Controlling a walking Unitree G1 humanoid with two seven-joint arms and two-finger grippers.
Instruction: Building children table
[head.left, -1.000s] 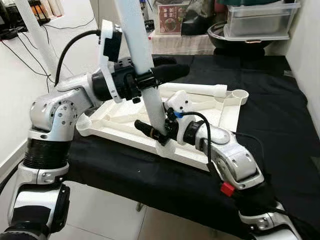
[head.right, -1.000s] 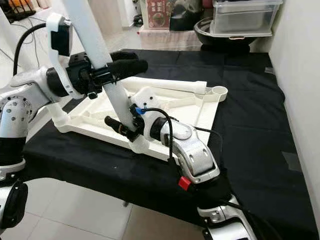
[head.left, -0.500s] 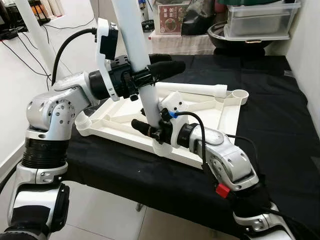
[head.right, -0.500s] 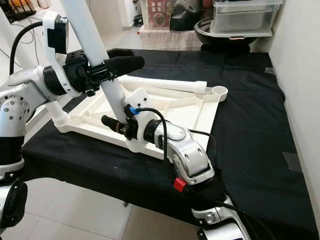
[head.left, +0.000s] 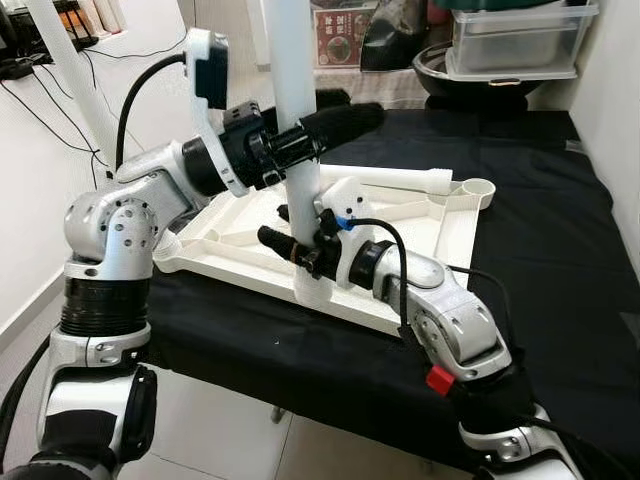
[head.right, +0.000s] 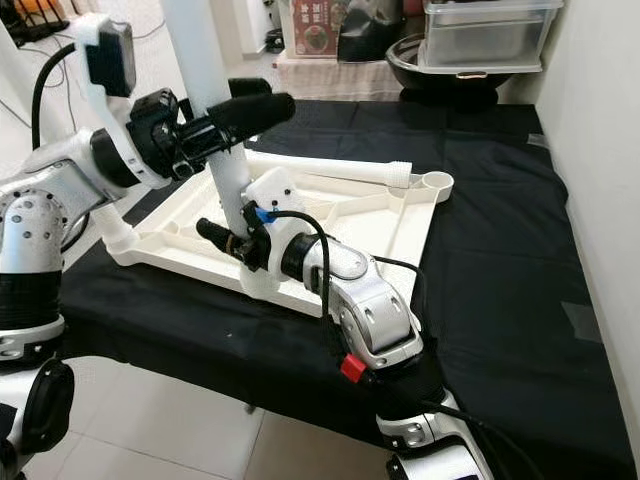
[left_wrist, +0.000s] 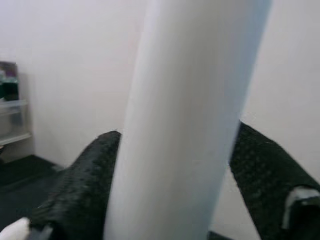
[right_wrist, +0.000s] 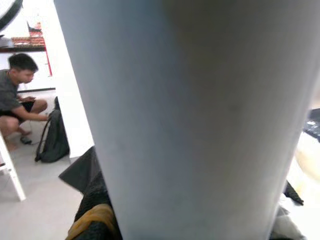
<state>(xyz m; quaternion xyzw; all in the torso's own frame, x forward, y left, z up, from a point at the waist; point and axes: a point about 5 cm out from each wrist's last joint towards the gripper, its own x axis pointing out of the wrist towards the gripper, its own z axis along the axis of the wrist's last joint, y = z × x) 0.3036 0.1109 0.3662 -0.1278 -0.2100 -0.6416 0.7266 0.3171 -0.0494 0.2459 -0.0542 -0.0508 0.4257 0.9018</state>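
The white table top (head.left: 450, 235) lies upside down on the black-covered table (head.left: 560, 250). A white table leg (head.left: 292, 60) stands nearly upright with its foot clear of the corner sockets (head.left: 310, 290). My left gripper (head.left: 345, 110) is shut on the leg halfway up, and its black fingers (left_wrist: 80, 195) flank the leg (left_wrist: 185, 120) in the left wrist view. My right gripper (head.left: 278, 225) is shut on the leg near its lower end, with the leg (right_wrist: 190, 125) close before its camera. A second leg (head.left: 400, 180) lies along the far rim.
A clear storage box (head.left: 510, 40), a dark bowl (head.left: 470, 75) and a red carton (head.left: 345, 35) stand behind the table. A white pole (head.left: 65, 75) rises at the far left. A wall is on the right. A person (right_wrist: 17, 95) crouches by a backpack (right_wrist: 52, 140).
The leg has swung from leaning left to nearly upright. Both grippers have moved with it and kept hold, and its foot has shifted slightly left along the near rim.
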